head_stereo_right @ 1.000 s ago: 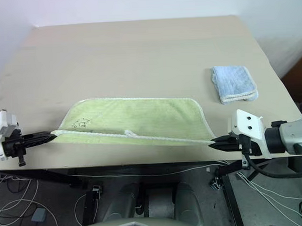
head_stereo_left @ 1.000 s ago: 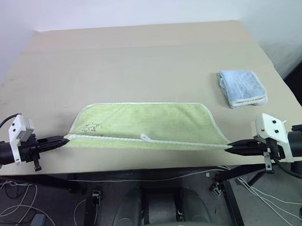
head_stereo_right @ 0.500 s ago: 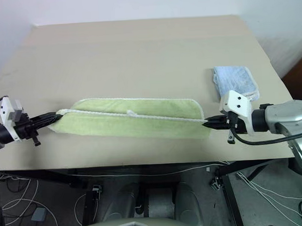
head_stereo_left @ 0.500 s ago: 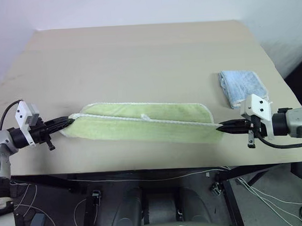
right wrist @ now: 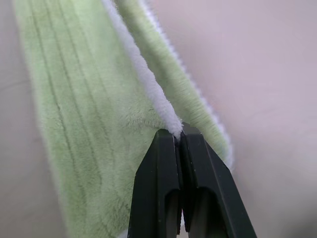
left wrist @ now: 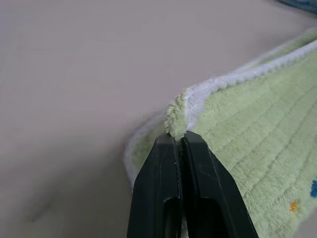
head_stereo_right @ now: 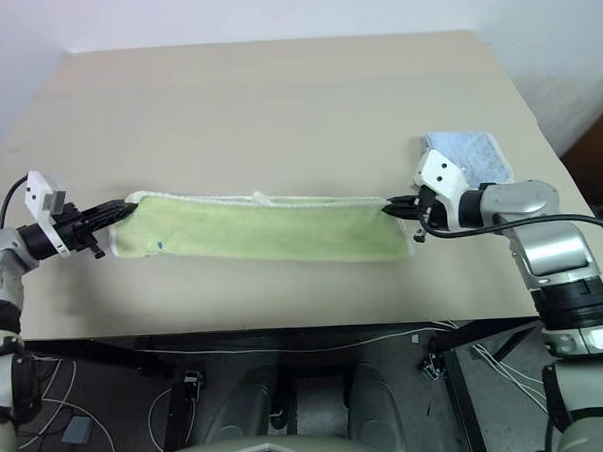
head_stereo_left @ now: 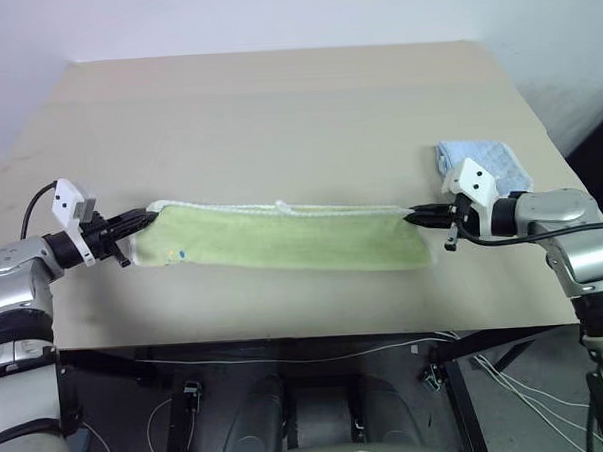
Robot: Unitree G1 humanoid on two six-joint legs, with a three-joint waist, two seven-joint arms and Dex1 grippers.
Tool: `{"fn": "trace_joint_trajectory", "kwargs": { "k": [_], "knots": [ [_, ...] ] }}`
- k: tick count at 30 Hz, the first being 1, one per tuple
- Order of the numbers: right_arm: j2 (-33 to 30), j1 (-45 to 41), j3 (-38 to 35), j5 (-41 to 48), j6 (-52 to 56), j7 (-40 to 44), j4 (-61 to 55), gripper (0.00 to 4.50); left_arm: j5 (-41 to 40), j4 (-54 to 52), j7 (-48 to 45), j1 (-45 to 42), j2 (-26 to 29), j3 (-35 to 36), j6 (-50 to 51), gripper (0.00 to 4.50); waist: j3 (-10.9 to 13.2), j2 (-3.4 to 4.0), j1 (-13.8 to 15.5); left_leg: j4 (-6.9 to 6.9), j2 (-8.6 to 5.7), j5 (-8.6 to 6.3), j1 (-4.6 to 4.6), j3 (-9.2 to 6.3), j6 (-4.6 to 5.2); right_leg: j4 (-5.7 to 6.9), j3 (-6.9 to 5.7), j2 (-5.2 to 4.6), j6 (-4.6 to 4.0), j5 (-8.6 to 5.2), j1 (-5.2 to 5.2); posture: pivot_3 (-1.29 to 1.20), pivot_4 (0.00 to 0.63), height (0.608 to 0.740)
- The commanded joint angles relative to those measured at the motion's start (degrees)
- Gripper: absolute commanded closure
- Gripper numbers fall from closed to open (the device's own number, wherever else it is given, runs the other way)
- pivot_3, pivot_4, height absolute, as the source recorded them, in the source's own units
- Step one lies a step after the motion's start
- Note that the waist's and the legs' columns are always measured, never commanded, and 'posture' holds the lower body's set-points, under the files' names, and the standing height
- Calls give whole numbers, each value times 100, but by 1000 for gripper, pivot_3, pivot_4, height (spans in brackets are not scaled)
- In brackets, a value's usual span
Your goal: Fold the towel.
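Table (head_stereo_left: pixel 276 107) unchanged. Towel (head_stereo_left: pixel 282 242) now a long narrow strip across mid-frame, near edge carried up and over to the far edge; a second ago it lay wider with that edge held near the table front. Blue towel (head_stereo_left: pixel 494 163) same spot, right of frame. Left gripper (head_stereo_left: pixel 146 219) clamped on the towel's left corner, right gripper (head_stereo_left: pixel 413 217) pinching the right corner; both moved up-frame from the table's front edge.

Two towels (head_stereo_left: pixel 282 237) (head_stereo_left: pixel 484 163) (one table (head_stereo_left: pixel 276 107))
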Motion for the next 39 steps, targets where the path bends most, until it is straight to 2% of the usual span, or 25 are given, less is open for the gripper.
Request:
{"fn": "trace_joint_trajectory", "kwargs": {
  "k": [1, 10, 13, 17, 24, 27, 28, 32, 39],
  "knots": [
    [119, -203, -37, -147, -192, -153, 233, 4500, 150, 332, 107, -183, -32, -15, -322, 4455, 0, 0, -10, 1, 0, 0, 0, 1, 0, 0, 0, 0, 0, 0, 0, 0, 150, 740],
    [446, -426, -160, -226, -333, -433, 572, 4500, 160, 567, 13, -133, -32, 36, -290, 4455, 0, -1, -109, 4, 0, 1, 3, 10, -1, 22, 12, 0, 0, 0, -9, 0, 150, 740],
    [526, -457, -205, -216, -350, -525, 591, 4500, 135, 579, 43, -96, -10, 83, -227, 3770, 0, -1, -120, 11, 0, 1, 3, 12, -1, 31, 17, 0, 1, 0, -13, 0, 150, 740],
    [548, -416, -102, -218, -306, -447, 538, 3558, 62, 477, -83, 31, -15, 124, -153, 2452, 0, -1, -121, 12, 1, 1, 9, 23, -1, 38, 28, 1, 0, 0, -15, 0, 150, 740],
    [577, -431, -147, -154, -214, -419, 439, 1229, -8, 345, 27, 192, 50, 296, -149, 110, 0, -1, -118, 12, 2, 1, 9, 26, -1, 39, 32, 1, 1, 0, -16, 0, 150, 740],
    [551, -412, -287, -104, -102, -542, 415, 181, -44, 247, 193, 311, 106, 426, -312, 0, 0, -1, -119, 12, 3, 1, 10, 27, -1, 39, 34, 1, 1, 0, -17, 0, 150, 740],
    [541, -432, -412, -67, 53, -697, 464, 53, -4, 240, 483, 303, 140, 501, -498, 0, 0, -1, -118, 12, 3, 1, 9, 28, -1, 39, 35, 1, 0, 0, -18, 0, 150, 740],
    [511, -398, -1021, 408, 1108, -1052, 464, 53, -407, -283, 719, 258, 169, 901, -207, 0, 0, -5, -91, 12, 5, 1, 9, 26, -1, 42, 36, 0, 0, 0, -19, 0, 150, 740],
    [402, -69, -2214, 2227, 4451, -1089, -217, 53, -1273, -2891, 511, 1058, -132, 772, 1364, 0, -1, -5, -104, 5, 5, 0, 8, 27, -1, 34, 46, -5, 0, 0, -17, 0, 150, 740]
  ]
}}
